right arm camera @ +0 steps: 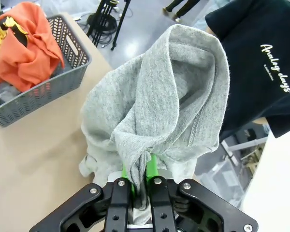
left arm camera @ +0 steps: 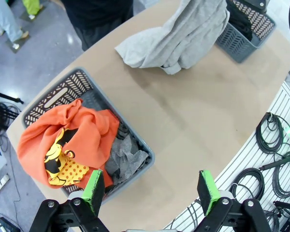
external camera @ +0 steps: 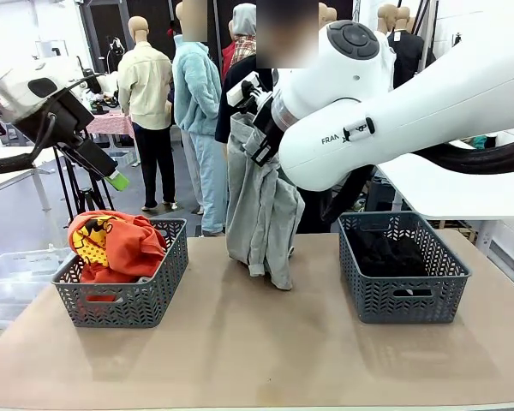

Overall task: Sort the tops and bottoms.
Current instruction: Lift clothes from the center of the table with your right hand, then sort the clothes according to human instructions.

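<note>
On the bench (external camera: 240,342), the tops basket (external camera: 124,295) sits left. The right gripper (right arm camera: 140,181), clamped on the grey sweatshirt (external camera: 261,214), dangles it mid-bench, hem touching; that basket lies leftward, nearer the left gripper (left arm camera: 150,188), whose jaws stand apart.

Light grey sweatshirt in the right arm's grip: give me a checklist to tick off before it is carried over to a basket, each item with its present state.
1. Right gripper clamps the light grey cotton sweatshirt between its fingers: ok.
2. Sweatshirt lifted free of the tan table: not ok, its lower end rests on the surface.
3. Left-hand grey plastic basket has room: cannot tell; the orange T-shirt with yellow print bulges over its rim.
4. Left gripper open and holding nothing: ok.
5. Right-hand grey plastic basket holds only dark fabric: ok.
6. Person in the black T-shirt clear of the path: cannot tell.
</note>
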`<state>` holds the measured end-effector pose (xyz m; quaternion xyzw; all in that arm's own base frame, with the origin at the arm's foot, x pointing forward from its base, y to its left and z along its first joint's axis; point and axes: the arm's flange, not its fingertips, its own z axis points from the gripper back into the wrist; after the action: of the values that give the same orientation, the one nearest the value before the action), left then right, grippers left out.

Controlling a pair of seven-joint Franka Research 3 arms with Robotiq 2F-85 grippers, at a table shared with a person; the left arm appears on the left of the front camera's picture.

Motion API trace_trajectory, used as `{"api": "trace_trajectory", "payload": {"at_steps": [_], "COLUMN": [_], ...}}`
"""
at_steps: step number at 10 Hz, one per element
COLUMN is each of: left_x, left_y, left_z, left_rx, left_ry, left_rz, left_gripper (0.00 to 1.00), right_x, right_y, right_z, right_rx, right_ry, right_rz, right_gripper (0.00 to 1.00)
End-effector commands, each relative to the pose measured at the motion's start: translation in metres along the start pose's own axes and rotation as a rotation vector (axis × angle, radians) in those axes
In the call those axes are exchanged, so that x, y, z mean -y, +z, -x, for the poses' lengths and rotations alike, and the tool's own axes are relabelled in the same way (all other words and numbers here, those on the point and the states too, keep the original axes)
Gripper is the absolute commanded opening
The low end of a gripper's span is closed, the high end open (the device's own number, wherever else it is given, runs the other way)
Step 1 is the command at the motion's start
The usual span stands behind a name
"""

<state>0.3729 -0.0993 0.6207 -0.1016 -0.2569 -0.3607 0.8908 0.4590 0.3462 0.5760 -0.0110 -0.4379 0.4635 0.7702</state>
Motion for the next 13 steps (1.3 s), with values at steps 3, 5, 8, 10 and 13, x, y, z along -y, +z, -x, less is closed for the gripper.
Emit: {"api": "trace_trajectory", "payload": {"at_steps": [3,5,8,10,13], "left_x": [-0.0003,-0.0003,-0.0003,-0.0003,-0.0003], "left_y": [0.0009,0.0009,0.0009,0.0009,0.0009], "left_z": [0.0015,0.0015,0.0015,0.0015,0.0015], "left_rx": [-0.004,-0.004,-0.004,-0.004,-0.004], "left_ry": [0.001,0.001,0.001,0.001,0.001], "left_rz": [-0.002,-0.002,-0.002,-0.002,-0.002], "left_gripper": [1.0,1.0,1.0,1.0,1.0], "right_x": [0.0044,0.0044,0.0044,0.0044,0.0044], "right_y": [0.0022,0.0022,0.0022,0.0022,0.0022], "right_z": [-0.005,-0.005,-0.005,-0.005,-0.005], "right_rx": [-0.003,-0.003,-0.003,-0.003,-0.003], "right_ry": [0.009,0.009,0.009,0.009,0.009], "right_rz": [-0.004,-0.004,-0.004,-0.004,-0.004], "right_gripper": [0.0,0.0,0.0,0.0,0.0]}}
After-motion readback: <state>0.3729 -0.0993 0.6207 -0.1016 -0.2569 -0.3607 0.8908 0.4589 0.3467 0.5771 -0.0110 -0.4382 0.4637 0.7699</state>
